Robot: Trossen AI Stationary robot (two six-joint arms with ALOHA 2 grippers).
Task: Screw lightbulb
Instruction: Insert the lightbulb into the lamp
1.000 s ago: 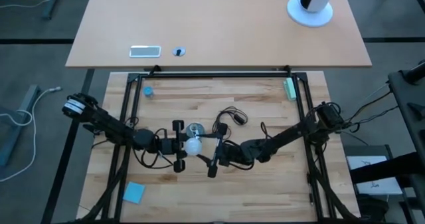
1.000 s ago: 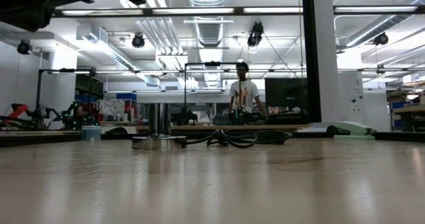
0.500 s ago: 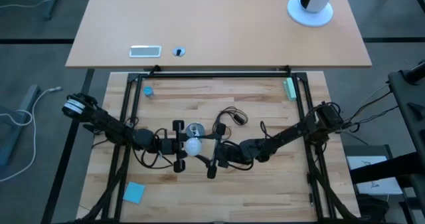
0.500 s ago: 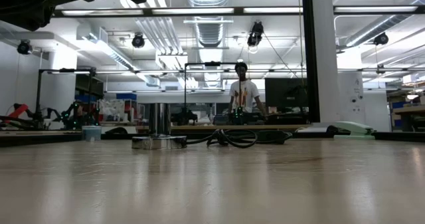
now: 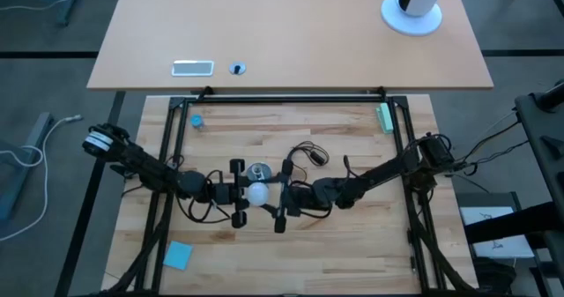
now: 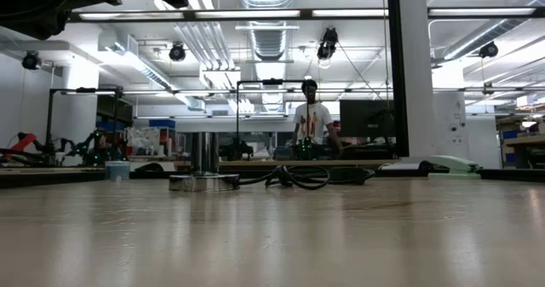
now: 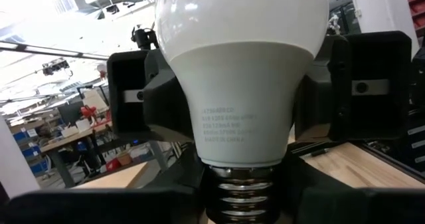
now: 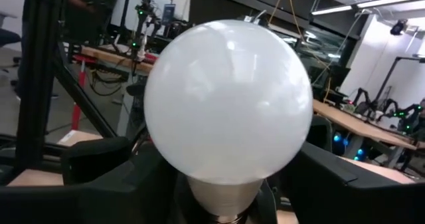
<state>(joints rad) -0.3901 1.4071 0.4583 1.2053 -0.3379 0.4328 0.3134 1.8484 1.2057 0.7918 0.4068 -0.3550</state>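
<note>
From above, the lightbulb [image 5: 256, 193] sits at the middle of the wooden table [image 5: 352, 143], caught between the two arms. The left gripper [image 5: 236, 194] comes in from the left and the right gripper [image 5: 282, 198] from the right, their dark fingers flanking the white globe. Just behind the bulb lies the round silver socket [image 5: 259, 170] with its black cord [image 5: 304, 156]; a small blue cap [image 5: 196, 121] sits near the far left corner, and a blue pad [image 5: 177, 255] near the front.

The low view shows the socket [image 6: 203, 181] and cord [image 6: 298, 178] across the tabletop, with a person [image 6: 312, 121] standing in the room behind – neither gripper nor bulb appears.

In the left wrist view the lightbulb [image 7: 242, 78] fills the picture, its screw base [image 7: 242, 191] clenched down between that arm's own fingers, while the other arm's fingers [image 7: 362, 84] stand on either side of the glass.

The right wrist view faces the round top of the lightbulb [image 8: 228, 101] – its own fingers [image 8: 332, 174] sit beside the globe; whether they press on it I cannot tell
</note>
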